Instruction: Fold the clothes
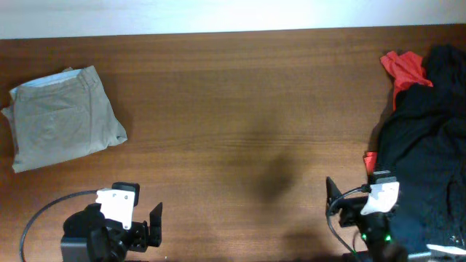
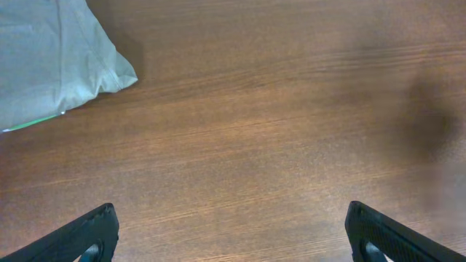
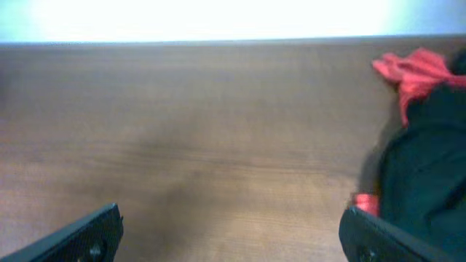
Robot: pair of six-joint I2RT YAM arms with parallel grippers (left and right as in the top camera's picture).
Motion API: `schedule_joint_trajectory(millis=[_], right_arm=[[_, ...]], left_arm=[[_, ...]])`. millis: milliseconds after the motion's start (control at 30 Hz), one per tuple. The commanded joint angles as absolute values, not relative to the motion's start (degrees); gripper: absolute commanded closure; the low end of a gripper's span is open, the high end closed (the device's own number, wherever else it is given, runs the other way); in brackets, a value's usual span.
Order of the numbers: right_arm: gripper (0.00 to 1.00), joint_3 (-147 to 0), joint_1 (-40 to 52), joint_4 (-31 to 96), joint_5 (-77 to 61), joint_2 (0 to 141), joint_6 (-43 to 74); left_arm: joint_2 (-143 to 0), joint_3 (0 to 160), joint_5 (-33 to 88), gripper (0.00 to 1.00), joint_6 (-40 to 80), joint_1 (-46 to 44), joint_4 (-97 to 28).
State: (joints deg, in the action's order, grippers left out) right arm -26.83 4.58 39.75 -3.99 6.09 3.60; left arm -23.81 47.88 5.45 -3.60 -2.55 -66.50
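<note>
Wooden table [image 1: 240, 109]: folded trousers [image 1: 62, 120] ahead-left of the left pincer [image 2: 231, 233], dark clothes [image 1: 426, 138] beside the right pincer [image 3: 231, 233]; both spread wide.

Open table [image 1: 240, 109] between trousers [image 1: 62, 116] left, black garments [image 1: 426, 145] right.

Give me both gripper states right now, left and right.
Left gripper: jaws open, holding nothing.
Right gripper: jaws open, holding nothing.
</note>
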Motion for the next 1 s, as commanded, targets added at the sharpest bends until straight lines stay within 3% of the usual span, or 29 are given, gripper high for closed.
schedule_joint_trajectory(millis=[0, 167, 333, 967], right_arm=[[0.01, -16.38, 5.28, 27.24, -7.18, 0.19, 3.46], [0.01, -0.21, 5.23, -5.19, -6.17, 0.21, 3.25], [0.01, -0.32, 5.19, 4.51, -2.7, 0.21, 3.33], [0.01, -0.32, 5.19, 4.27, -2.72, 0.25, 3.46]], left_arm=[[-23.53, 47.77, 4.89, 0.01, -3.68, -2.35, -66.32], [-23.55, 47.77, 4.89, 0.01, -3.68, -2.35, -66.3], [-23.55, 47.77, 4.89, 0.01, -3.68, -2.35, -66.32], [-23.55, 47.77, 4.89, 0.01, -3.68, -2.35, -66.32]])
